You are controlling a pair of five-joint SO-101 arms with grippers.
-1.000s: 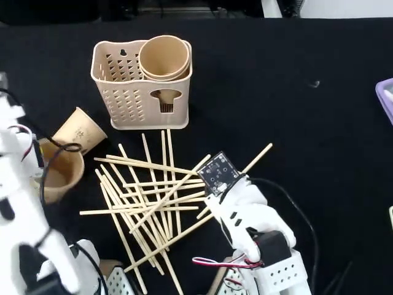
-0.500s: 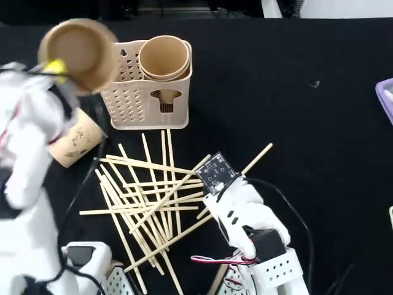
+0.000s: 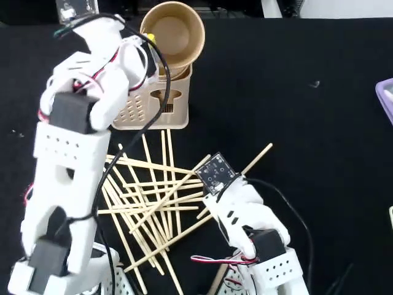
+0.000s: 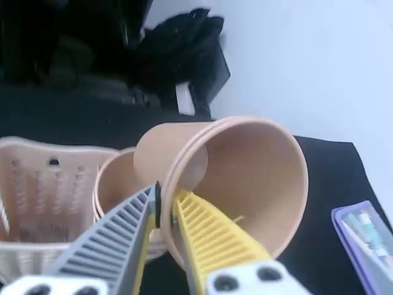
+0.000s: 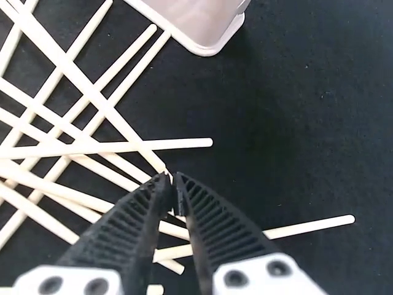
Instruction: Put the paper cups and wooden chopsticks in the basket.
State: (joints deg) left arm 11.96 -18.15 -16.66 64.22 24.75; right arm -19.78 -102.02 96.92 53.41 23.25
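Left end effector [image 4: 163, 193]: clenched on the wall of one paper cup [image 4: 245, 166], one finger inside the rim and one outside, the cup tipped on its side with its mouth open toward the camera. In the high view this cup [image 3: 173, 34] hangs over the far right corner of the basket [image 3: 138, 101], above the nested cups [image 4: 113, 184] already seated there. We judge the cup very light, thin-walled and easily crushed. The rim is its stiffest part, so a pinch at the rim is the sound hold, and a hard squeeze would oval or crease it. Right end effector [image 5: 171, 178]: fingers drawn together, low over the scatter of wooden chopsticks [image 5: 92, 147] on the black tabletop [image 3: 295, 123]. The end of one stick meets its tips, and we cannot tell whether that stick is nipped. The chopsticks [image 3: 153, 190] we judge light, stiff, thin and prone to roll. They lie crossed in layers, so a grip near mid-length on an uppermost stick seems best. Hidden: the left arm covers the tabletop left of the basket and much of the basket's open compartment. The held cup masks most of the stack beneath it.
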